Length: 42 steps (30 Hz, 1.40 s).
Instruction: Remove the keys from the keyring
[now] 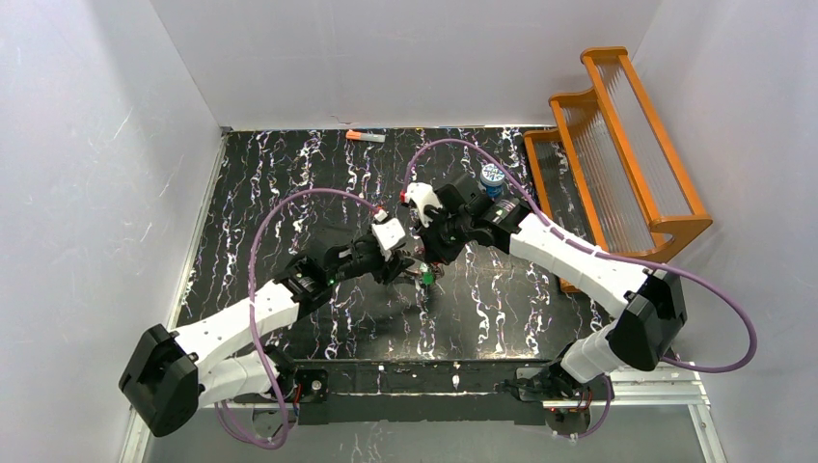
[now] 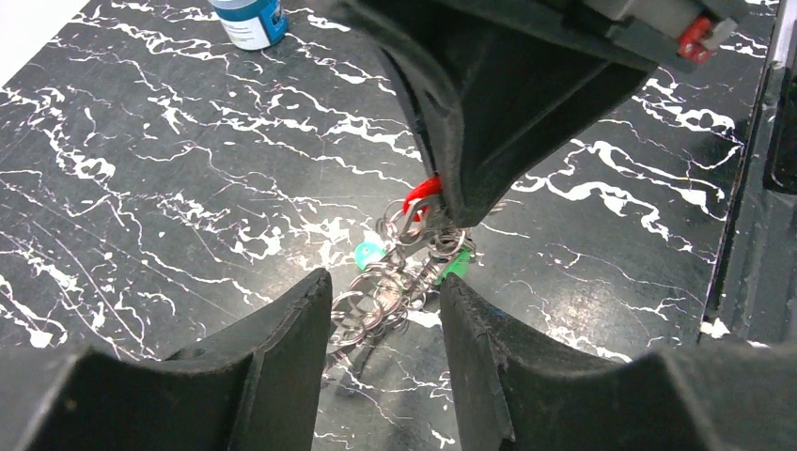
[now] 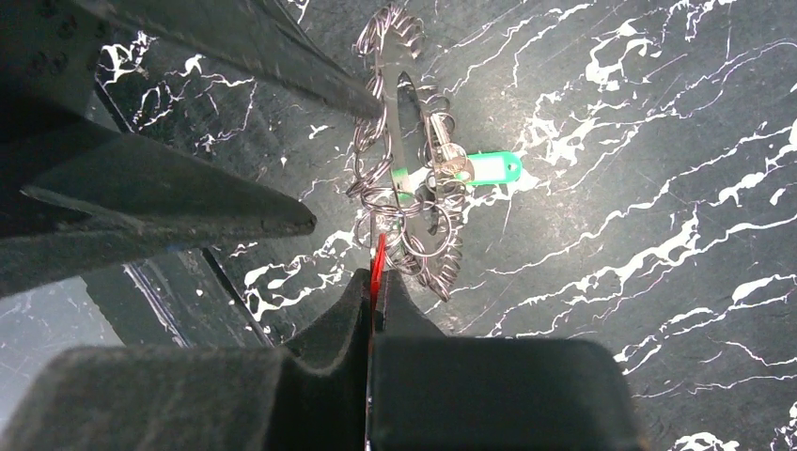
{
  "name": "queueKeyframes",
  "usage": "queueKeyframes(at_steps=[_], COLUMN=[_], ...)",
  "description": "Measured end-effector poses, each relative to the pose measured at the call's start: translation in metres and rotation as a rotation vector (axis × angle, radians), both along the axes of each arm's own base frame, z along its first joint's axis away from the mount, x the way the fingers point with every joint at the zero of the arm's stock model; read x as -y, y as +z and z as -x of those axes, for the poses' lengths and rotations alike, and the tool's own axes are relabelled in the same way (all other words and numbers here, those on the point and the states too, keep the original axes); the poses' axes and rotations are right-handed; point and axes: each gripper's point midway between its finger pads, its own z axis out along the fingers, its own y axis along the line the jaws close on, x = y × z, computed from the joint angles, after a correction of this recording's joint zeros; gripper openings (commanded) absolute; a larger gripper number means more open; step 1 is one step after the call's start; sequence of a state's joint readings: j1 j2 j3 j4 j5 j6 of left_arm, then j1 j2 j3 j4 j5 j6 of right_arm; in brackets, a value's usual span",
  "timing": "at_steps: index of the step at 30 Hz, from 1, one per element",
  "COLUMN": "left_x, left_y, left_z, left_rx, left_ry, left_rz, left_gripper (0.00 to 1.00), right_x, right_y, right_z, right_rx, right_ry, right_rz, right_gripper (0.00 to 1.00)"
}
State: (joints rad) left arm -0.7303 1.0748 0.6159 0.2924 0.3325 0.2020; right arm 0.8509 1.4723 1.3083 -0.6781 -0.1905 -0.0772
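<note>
Spotter: Tangle is your main risk. The keyring (image 3: 414, 235) is over the middle of the table (image 1: 289, 174). Your right gripper (image 3: 376, 282) is clamped on the red key (image 3: 379, 258), a thin sliver of red plastic edge-on between the pads. If you pull now, I'd expect either the whole bunch to come along or the slick plastic to slide out.

Checker: So your left gripper (image 2: 385, 301) matters. Its jaws stand half apart with the lower loops between them. I can't tell whether the pads actually press the wire. If they don't, you have nothing to pull against.

Spotter: Mind the material too. The keyring reads as a knot of small silvery wire loops round a flat metal strip, all hard and shiny. Round wire can roll off flat black pads, and the loops can snag each other.

Checker: One green key (image 3: 489, 169) juts sideways, a flat oblong tag with a hole. A teal head (image 2: 368, 253) peeks from the loops. Either could catch a finger as you separate them. I can't tell whether the bunch rests on the marbled top or hangs clear.

Spotter: The canister (image 1: 493, 177), toward the far right corner, is well apart.
</note>
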Motion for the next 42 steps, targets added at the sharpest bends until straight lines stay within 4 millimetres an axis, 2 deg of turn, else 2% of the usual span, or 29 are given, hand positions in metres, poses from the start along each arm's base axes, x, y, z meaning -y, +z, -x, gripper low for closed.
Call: queueKeyframes(at_steps=[8,18,22,29,34,42], left_x=[0.015,0.015,0.014,0.016,0.015,0.009], left_y=[-0.014,-0.012,-0.012,-0.011,-0.002,0.01], left_z=[0.003,-0.007,-0.008,-0.004,0.0,-0.002], left_rx=[0.023,0.085,0.091,0.108,0.138,0.156], left_ry=[-0.028,0.003,0.004,-0.013,-0.011,0.033], left_rz=[-0.051,-0.072,-0.077,-0.087,-0.081,-0.058], left_gripper=[0.38,0.15,0.01,0.0,0.0,0.0], right_x=[-0.003,-0.005,-0.003,0.007,0.019,0.016], right_y=[0.008,0.008,0.006,0.005,-0.001,0.0], right_z=[0.003,0.005,0.004,-0.001,-0.008,-0.015], right_rx=[0.009,0.001,0.01,0.031,0.023,0.049], right_ry=[0.016,0.026,0.02,-0.017,-0.07,-0.079], right_rz=[-0.04,-0.052,-0.053,-0.064,-0.056,-0.073], right_gripper=[0.01,0.01,0.01,0.01,0.01,0.01])
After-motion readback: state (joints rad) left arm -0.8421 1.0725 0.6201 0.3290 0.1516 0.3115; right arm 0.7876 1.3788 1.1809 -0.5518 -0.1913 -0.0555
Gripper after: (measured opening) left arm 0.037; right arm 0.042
